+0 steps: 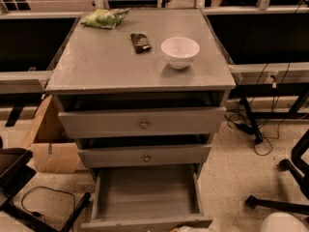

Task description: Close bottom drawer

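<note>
The grey cabinet [140, 62] has three drawers. The bottom drawer [145, 195] is pulled far out, its plain grey inside bare and its front panel [145, 224] at the lower edge of the view. The middle drawer [145, 156] and top drawer [142, 122] stand slightly out, each with a round brass knob. Only a pale sliver of my gripper [186, 229] shows at the bottom edge, just right of centre at the bottom drawer's front panel. A white rounded part of my arm [285, 222] shows at the bottom right.
On the cabinet top are a white bowl [180, 51], a dark snack bar [140, 42] and a green chip bag [104, 18]. A cardboard box [48, 141] stands at the left, a chair base [289, 187] and cables at the right, and a dark chair [19, 178] at the lower left.
</note>
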Robot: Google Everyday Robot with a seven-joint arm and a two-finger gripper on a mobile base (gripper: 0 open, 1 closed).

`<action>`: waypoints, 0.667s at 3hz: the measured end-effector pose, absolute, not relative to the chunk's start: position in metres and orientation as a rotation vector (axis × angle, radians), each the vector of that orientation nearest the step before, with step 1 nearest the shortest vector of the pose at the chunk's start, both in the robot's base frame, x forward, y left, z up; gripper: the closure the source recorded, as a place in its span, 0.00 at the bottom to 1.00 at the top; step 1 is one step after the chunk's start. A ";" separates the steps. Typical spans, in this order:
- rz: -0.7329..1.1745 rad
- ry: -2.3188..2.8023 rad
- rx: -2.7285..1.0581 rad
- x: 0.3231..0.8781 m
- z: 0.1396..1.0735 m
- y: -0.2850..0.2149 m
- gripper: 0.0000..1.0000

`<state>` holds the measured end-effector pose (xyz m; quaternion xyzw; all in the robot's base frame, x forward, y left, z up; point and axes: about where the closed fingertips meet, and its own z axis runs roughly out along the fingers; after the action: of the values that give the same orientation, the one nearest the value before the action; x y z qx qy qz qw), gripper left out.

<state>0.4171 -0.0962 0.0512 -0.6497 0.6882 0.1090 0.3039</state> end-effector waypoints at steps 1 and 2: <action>0.283 1.818 -1.729 0.419 0.051 -0.095 1.00; 0.271 1.806 -1.741 0.425 0.052 -0.094 1.00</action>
<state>0.4253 -0.0942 0.0523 -0.6572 0.6819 0.1023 0.3043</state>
